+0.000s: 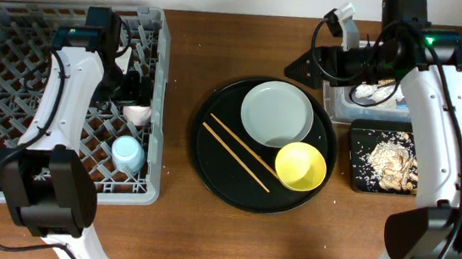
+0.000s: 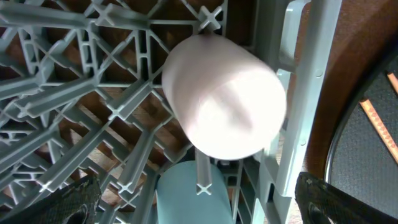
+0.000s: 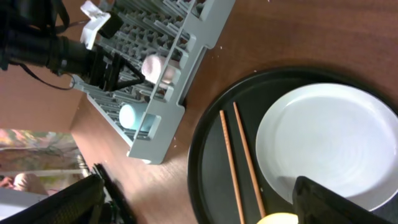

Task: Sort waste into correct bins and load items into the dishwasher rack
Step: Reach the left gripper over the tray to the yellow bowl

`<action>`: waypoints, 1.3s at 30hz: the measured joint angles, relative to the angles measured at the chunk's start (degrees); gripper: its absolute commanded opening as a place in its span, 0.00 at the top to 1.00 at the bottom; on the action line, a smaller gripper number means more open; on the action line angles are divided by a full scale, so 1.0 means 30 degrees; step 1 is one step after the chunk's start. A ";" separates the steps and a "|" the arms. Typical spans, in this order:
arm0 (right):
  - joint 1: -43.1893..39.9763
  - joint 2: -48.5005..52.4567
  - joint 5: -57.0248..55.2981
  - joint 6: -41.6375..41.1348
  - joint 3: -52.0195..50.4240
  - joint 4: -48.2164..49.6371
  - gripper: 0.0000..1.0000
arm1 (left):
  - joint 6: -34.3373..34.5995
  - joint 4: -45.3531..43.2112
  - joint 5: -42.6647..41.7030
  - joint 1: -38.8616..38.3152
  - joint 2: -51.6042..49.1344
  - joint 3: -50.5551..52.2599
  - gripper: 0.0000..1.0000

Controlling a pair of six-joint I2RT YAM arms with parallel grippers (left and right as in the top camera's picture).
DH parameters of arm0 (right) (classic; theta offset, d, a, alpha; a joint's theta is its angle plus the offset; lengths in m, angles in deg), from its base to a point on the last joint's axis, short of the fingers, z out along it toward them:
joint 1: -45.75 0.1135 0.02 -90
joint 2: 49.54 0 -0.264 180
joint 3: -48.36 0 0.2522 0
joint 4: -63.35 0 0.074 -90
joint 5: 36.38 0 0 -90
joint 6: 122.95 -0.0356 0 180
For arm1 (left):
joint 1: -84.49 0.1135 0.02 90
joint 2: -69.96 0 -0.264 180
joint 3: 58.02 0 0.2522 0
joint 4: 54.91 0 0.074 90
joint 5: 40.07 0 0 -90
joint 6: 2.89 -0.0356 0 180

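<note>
Over the rack (image 1: 0, 56) at upper left, the left gripper (image 1: 131, 86) hangs wide open and empty above the pink cup (image 1: 137, 114), lodged between pegs beside the blue cup (image 1: 127, 153), probably so it stays put; the right gripper (image 1: 301, 68), equally open and empty, hovers by the plate (image 1: 277, 113).

Overhead: fixed, far, straight down on the whole table; rack (image 1: 0, 56) at 9 o'clock, round tray (image 1: 219, 162) at centre.

Left wrist: very near, looking down into the rack (image 2: 74, 93); pink cup (image 2: 224, 99) fills the centre, blue cup (image 2: 186, 199) at 6 o'clock, round tray (image 2: 367, 162) at 3 o'clock.

Right wrist: higher, oblique, facing across the table; rack (image 3: 180, 68) at 11 o'clock, plate (image 3: 336, 143) at 4 o'clock.

Both wrist views share the rack wall, pink cup (image 3: 154, 67), blue cup (image 3: 132, 116), round tray (image 3: 211, 162) and chopsticks (image 3: 227, 162). Overhead covers all of it.
</note>
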 measured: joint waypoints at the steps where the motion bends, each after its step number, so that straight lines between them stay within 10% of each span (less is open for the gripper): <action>1: 0.0000 0.0000 -0.0007 0.0022 0.0000 -0.0036 0.02 | 0.0007 0.0073 -0.0153 0.0000 0.0000 -0.0058 0.01; 6: 0.0000 0.0000 -0.0066 0.0495 0.0000 -0.2295 0.20 | 0.0007 0.0146 -0.2404 -0.0299 0.0474 -0.2171 0.01; 20: 0.0000 -0.3228 -1.0972 -0.4925 0.0000 -0.7220 0.19 | 0.0080 0.1778 -0.3016 -0.6105 0.3832 -0.2688 0.05; 39: -0.1282 -0.3177 -1.4513 -0.7213 -0.0007 -0.7009 0.16 | 0.2958 -0.6805 -0.3096 -1.3267 -0.0321 0.1311 0.16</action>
